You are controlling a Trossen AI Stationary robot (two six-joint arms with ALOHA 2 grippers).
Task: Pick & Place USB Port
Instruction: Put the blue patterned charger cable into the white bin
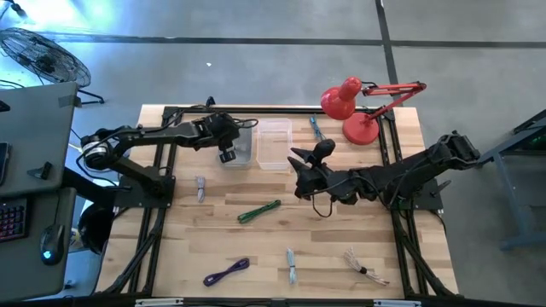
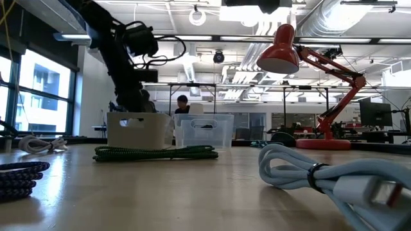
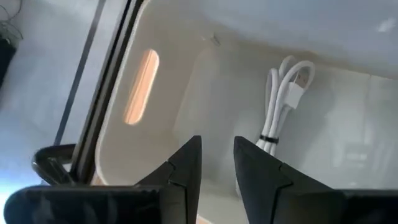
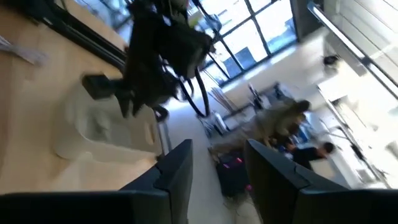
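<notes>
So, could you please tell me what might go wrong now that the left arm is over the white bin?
1. The left gripper hangs low over the white bin, jaws slightly apart. Lifting off at an angle could clip the bin wall and shift the bin.
2. The white cable lies in the bin close to the jaws and could snag and be dragged out.

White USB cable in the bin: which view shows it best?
The left wrist view: the coiled white USB cable lies plain inside the white bin, beyond the pincer on the right. High, low and right wrist views show only the bin.
</notes>
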